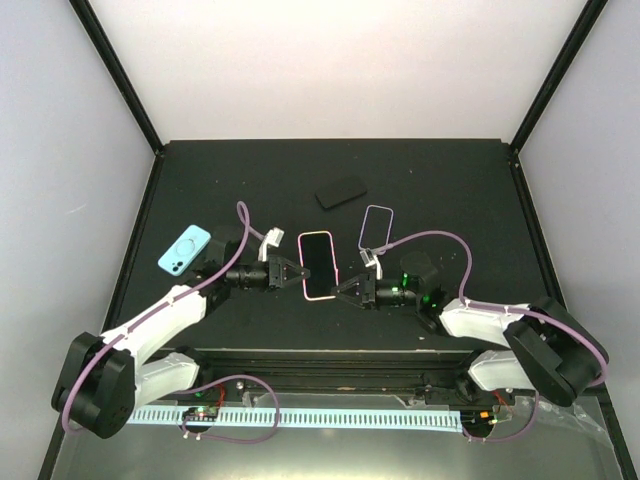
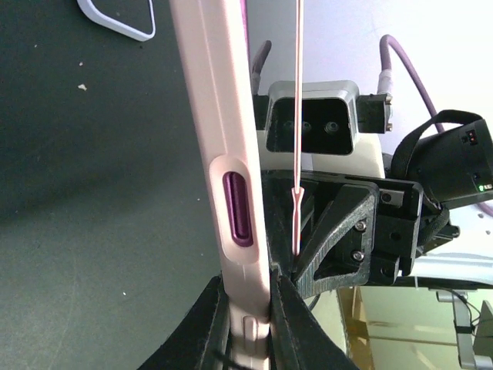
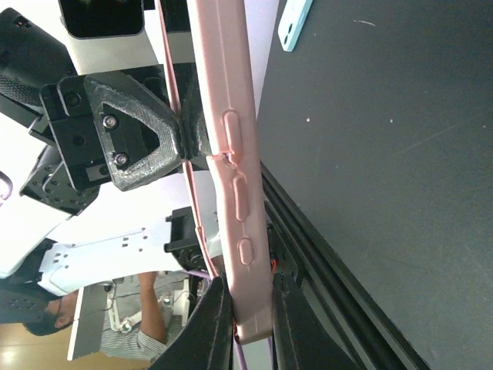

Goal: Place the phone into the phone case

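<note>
Looking at this from above the rig, I'd say the job is nearly done. Both arms have hold of the pink case (image 1: 318,265) over the middle of the tabletop (image 1: 450,190). The left fingers (image 2: 192,335) are clamped on one long side and the right fingers (image 3: 200,339) are pinched onto the opposite side, so it's trapped between the two. Can't tell if it's lifted or just resting there.

The black slab lies flat toward the far middle, well apart from the pink case, with nothing touching it. From above the inside of the pink case looks dark, so I won't swear to it, but my read is the phone is already in. If so, not much is left: finish pressing the phone into the case, and set it down.

Head count:
- One phone.
- Three cases: the pink one, a blue case (image 1: 185,250) off to the left, and a lilac case (image 1: 376,227) near the pink one on its right.
- Two arms.
</note>
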You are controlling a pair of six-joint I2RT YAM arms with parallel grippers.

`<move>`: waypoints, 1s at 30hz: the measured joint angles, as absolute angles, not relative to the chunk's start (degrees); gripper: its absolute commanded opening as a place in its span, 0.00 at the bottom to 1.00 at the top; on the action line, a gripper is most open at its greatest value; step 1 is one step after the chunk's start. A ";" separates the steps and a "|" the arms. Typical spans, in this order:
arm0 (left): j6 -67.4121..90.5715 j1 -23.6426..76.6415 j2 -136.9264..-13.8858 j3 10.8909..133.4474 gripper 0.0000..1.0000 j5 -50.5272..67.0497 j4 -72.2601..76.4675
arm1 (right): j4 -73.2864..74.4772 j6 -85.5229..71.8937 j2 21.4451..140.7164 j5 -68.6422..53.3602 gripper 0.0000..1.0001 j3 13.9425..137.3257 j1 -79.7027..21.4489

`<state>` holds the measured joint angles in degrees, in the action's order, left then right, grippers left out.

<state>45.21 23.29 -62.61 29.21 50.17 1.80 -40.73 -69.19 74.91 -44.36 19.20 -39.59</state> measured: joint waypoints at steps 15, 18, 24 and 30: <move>45.15 23.49 -62.00 26.96 0.02 49.30 -1.19 | -15.75 -53.49 64.45 -33.67 0.44 25.87 -39.72; 45.63 23.49 -62.33 26.81 0.02 49.39 -0.82 | -14.31 -52.40 65.08 -33.36 0.43 25.98 -39.72; 45.50 23.49 -68.34 26.87 0.01 49.23 -0.01 | -13.47 -51.09 68.66 -33.23 0.42 26.02 -39.72; 44.69 23.49 -78.30 28.71 0.02 48.14 -0.71 | -10.11 -48.10 70.04 -29.91 0.49 27.29 -39.72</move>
